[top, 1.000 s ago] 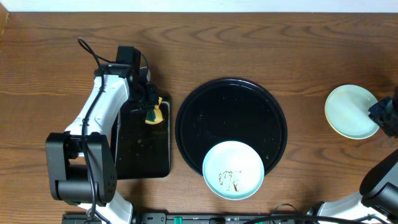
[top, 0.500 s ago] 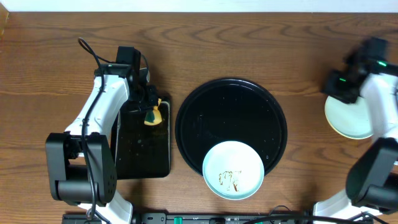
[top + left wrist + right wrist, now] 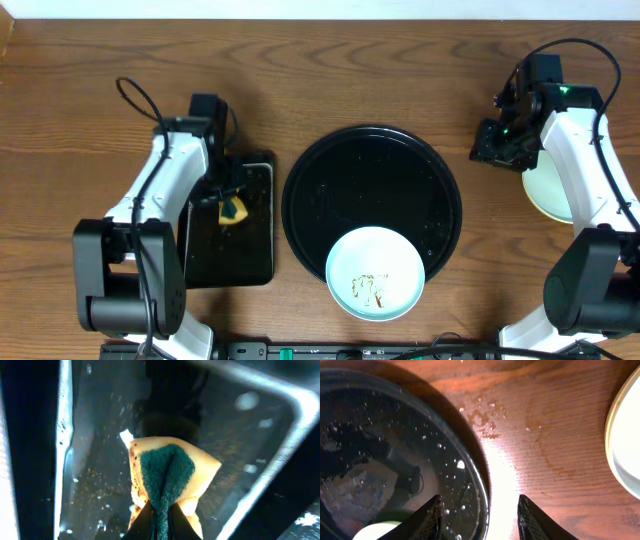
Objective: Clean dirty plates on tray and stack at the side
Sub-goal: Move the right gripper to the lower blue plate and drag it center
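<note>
Right end effector [image 3: 495, 143] moved beside glossy round tray [image 3: 372, 190], folded sponge [image 3: 167, 477] pinched in left one

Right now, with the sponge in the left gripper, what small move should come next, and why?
Probably move the open right gripper across toward the smeared mint plate on the round black tray. That plate shows brown smears, the sponge is over the rectangular tray, and the open right gripper holds nothing.
</note>
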Controlling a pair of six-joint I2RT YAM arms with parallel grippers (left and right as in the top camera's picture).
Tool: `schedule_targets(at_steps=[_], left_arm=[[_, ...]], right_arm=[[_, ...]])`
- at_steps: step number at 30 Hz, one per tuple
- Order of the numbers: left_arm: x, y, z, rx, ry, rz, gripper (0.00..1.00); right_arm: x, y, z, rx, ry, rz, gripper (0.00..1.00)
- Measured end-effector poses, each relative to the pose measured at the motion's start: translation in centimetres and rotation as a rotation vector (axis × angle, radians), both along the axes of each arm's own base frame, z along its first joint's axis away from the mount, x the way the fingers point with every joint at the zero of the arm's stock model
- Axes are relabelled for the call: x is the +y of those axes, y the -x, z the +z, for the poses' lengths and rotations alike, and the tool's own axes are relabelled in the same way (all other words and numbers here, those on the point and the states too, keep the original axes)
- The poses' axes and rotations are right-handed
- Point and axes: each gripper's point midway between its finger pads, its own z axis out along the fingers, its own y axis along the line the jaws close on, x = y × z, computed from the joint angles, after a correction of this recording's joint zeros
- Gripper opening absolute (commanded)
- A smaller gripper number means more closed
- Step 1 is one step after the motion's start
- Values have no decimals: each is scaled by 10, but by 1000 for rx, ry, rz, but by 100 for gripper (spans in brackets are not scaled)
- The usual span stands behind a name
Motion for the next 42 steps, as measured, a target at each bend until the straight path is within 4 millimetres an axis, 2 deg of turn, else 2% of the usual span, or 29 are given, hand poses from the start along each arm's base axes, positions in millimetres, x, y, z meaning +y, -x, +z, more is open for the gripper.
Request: schedule_targets(at_steps=[3,7,9,10,11,15,19,22,27,32,39,42], left_arm=[[-1,8,-15,14,6,19,7],[-4,9,-20,17,25,28,7],[-5,9,-20,16,28,28,7],[-5,9,-20,16,30,28,8],[-5,9,-20,15,30,28,7],[-5,9,-21,16,31,28,8],[-5,9,-21,16,33,28,8],[-5,8,-21,15,33,29,8],[-6,8,-21,12,37,28,7],[-7,6,-21,7,45,28,7],[-9,6,-21,5,54,28,7],[-9,5,-21,3,56,28,8]], right_arm=[[4,6,-1,22,-3,28,46],[24,12,0,39,-34,91,49],[41,18,1,53,-65,144,36],[51,22,1,65,-79,172,32],[59,27,1,77,-90,197,32],[90,51,2,153,-108,278,45],[105,72,-1,215,-101,319,42],[113,88,-13,265,-92,335,45],[119,117,-39,349,-72,343,50],[113,147,-60,441,-52,327,50],[109,180,-87,515,-51,320,41],[112,185,-96,511,-70,324,39]])
